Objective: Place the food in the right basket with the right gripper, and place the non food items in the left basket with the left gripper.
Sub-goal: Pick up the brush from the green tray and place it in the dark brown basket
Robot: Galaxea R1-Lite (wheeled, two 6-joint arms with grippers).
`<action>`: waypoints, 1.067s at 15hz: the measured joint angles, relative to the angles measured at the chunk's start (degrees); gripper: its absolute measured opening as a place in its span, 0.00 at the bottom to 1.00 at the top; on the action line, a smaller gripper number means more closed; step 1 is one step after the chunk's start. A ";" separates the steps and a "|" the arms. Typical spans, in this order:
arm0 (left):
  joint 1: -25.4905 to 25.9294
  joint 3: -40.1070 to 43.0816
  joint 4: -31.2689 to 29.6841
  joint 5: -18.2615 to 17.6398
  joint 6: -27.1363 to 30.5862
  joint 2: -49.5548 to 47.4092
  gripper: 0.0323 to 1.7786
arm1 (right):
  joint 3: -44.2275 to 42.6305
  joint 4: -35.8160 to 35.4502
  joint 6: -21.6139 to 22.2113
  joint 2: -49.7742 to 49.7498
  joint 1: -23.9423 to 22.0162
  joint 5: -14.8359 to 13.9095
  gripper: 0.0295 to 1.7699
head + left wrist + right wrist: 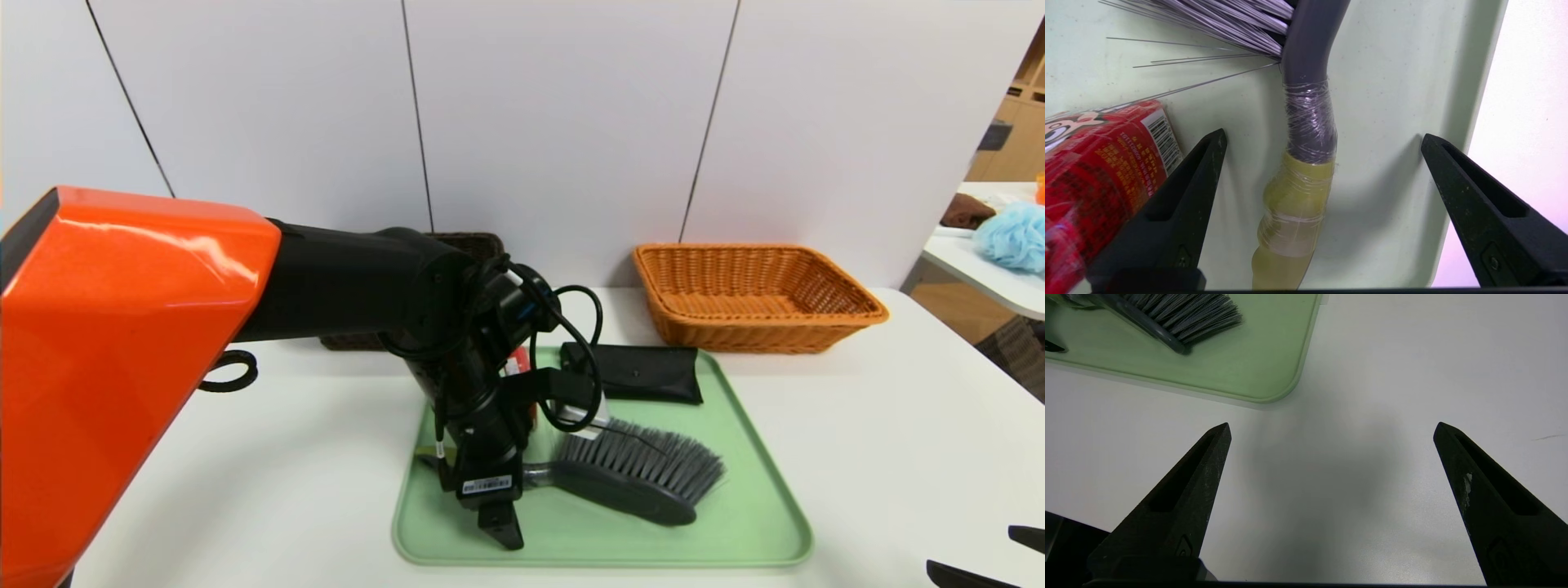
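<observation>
brush (pixel 633 478) on tray (pixel 759 531), pouch (pixel 645 371) behind it

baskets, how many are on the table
2: the orange basket stands at the table's back right; the dark brown basket stands back left, mostly hidden behind the left arm.

Brush (pixel 629 478), pouch (pixel 645 373) on tray (pixel 759 523)

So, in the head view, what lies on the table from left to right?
Orange-shelled left arm → left gripper over the green tray's left part → brush → orange basket → right gripper's fingers at the lower right corner.
</observation>
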 joint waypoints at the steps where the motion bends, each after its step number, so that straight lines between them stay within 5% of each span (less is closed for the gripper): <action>1: -0.01 0.00 -0.02 0.00 -0.01 0.00 0.95 | 0.00 0.00 -0.01 -0.04 0.00 0.02 0.97; 13: -0.01 0.00 -0.07 0.00 -0.04 0.00 0.95 | 0.00 0.00 0.02 -0.24 0.00 0.02 0.97; 16: -0.01 -0.04 -0.11 -0.07 0.00 -0.02 0.69 | 0.00 0.00 0.00 -0.24 0.00 0.02 0.97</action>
